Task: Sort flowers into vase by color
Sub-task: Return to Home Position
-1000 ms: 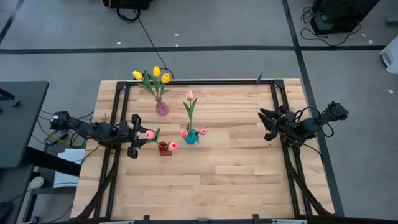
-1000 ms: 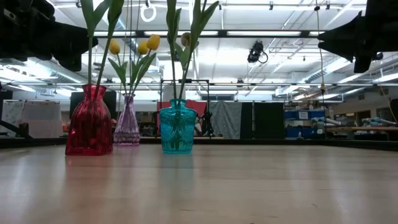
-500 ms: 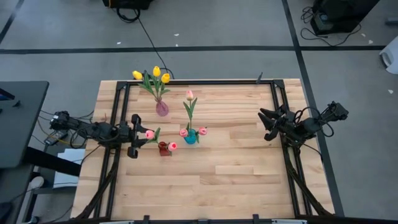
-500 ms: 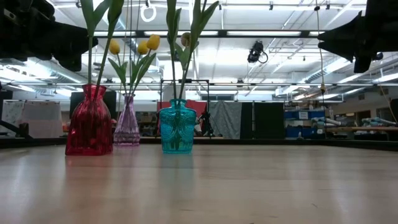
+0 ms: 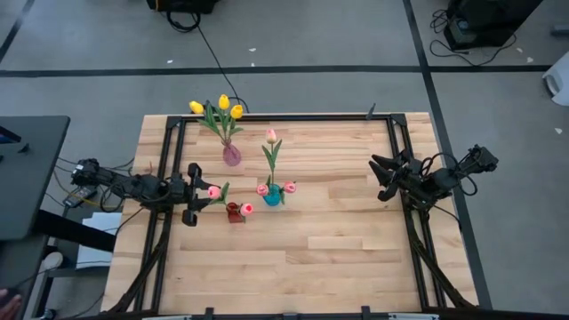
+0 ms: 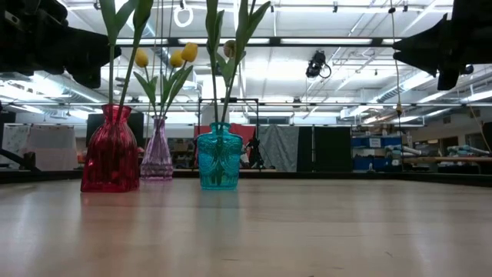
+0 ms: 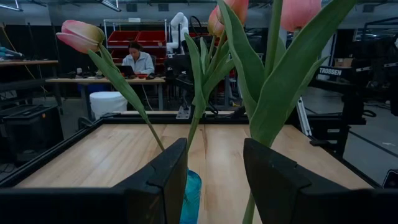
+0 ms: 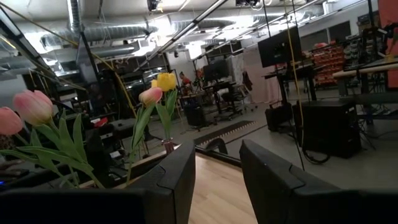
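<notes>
Three yellow tulips (image 5: 223,104) stand in the purple vase (image 5: 231,156), the farthest of the three vases on the wooden worktop (image 5: 338,258). Nearer and to the right, the teal vase (image 5: 273,197) holds three pink tulips (image 5: 271,135), all with heads high above the vase mouth. The red vase (image 5: 234,213), just left of the teal one and slightly nearer, holds two further pink blooms (image 5: 247,209), which lean out to either side. In the low view all three vases stand upright, with the purple one behind the red.

The left gripper (image 5: 197,193) hangs above the left part of the worktop, just left of the red vase, its fingers partly open and grasping nothing. One pink head lies just in front of the fingertips. The right gripper (image 5: 377,178) hangs by the right edge of the worktop, well apart from the vases, likewise released and empty, and pointing toward them.
</notes>
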